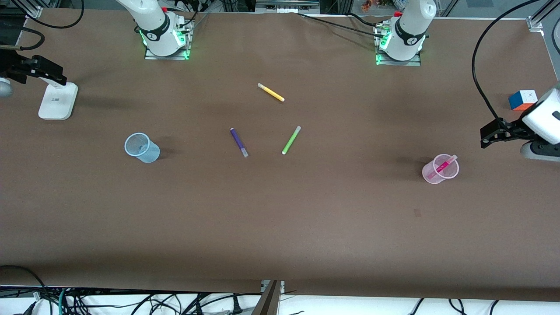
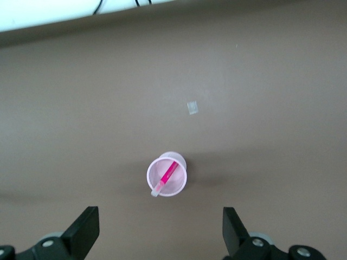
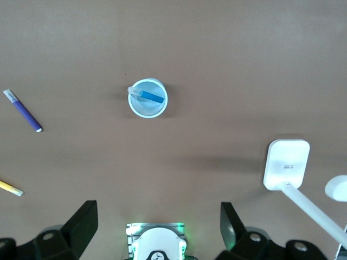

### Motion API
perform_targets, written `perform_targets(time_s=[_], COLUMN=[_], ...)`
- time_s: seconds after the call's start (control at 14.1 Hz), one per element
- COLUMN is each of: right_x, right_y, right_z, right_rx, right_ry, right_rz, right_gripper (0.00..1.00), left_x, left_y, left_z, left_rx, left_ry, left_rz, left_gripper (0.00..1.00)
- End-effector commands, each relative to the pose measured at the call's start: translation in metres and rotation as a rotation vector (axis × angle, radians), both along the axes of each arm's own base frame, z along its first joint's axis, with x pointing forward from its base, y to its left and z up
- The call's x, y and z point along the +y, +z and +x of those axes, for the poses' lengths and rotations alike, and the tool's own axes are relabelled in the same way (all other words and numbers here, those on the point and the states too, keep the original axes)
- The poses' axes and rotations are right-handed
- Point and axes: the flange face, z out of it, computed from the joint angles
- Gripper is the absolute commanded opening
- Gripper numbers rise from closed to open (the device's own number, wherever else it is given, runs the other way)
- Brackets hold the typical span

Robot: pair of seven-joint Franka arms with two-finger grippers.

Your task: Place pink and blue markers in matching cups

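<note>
The pale pink cup [image 1: 440,169] stands toward the left arm's end of the table with the pink marker [image 1: 442,166] leaning inside it. Both show in the left wrist view, the cup [image 2: 167,174] and the marker [image 2: 167,176]. The pale blue cup [image 1: 141,148] stands toward the right arm's end. In the right wrist view the blue cup [image 3: 148,98] holds the blue marker [image 3: 150,97]. My left gripper [image 1: 493,132] [image 2: 160,221] is open and empty, up in the air over the table's end beside the pink cup. My right gripper [image 1: 41,69] [image 3: 157,214] is open and empty, high over the right arm's end.
A dark purple pen [image 1: 239,142], a green pen [image 1: 291,140] and a yellow pen [image 1: 271,92] lie mid-table between the cups. A white stand [image 1: 57,101] sits under the right gripper. A colour cube [image 1: 522,99] lies at the left arm's end.
</note>
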Motion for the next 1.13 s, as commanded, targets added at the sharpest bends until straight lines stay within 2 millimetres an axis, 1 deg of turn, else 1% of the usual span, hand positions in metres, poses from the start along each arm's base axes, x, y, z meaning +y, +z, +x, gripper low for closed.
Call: perform_targets(time_s=[0.0, 0.14, 0.21, 0.35, 0.42, 0.71, 0.85, 1.06], right_x=[0.005, 0.001, 0.001, 0.001, 0.0, 0.0, 0.0, 0.0], right_y=[0.0, 0.002, 0.009, 0.008, 0.009, 0.006, 0.006, 0.006], right_z=[-0.001, 0.002, 0.005, 0.009, 0.009, 0.011, 0.011, 0.011], right_rx=[0.013, 0.007, -0.005, -0.003, -0.005, 0.0, 0.0, 0.0], right_ry=[-0.046, -0.04, -0.039, -0.039, -0.037, -0.038, -0.038, -0.037], right_rz=[0.026, 0.027, 0.027, 0.025, 0.024, 0.022, 0.022, 0.024], right_gripper=[1.0, 1.0, 1.0, 1.0, 1.0, 1.0, 1.0, 1.0], left_x=[0.0, 0.001, 0.005, -0.001, -0.001, -0.004, 0.0, 0.001], left_y=[0.001, 0.003, -0.004, -0.005, -0.002, -0.004, -0.01, -0.009], left_z=[-0.043, -0.048, -0.054, -0.058, -0.061, -0.065, -0.065, -0.067], left_rx=[-0.02, -0.011, 0.007, 0.013, 0.013, 0.045, 0.062, 0.068], left_ry=[0.042, 0.059, 0.066, 0.055, 0.055, 0.051, 0.058, 0.058], left_rz=[-0.037, -0.039, -0.039, -0.037, -0.038, -0.036, -0.036, -0.034], left_gripper=[1.0, 1.0, 1.0, 1.0, 1.0, 1.0, 1.0, 1.0])
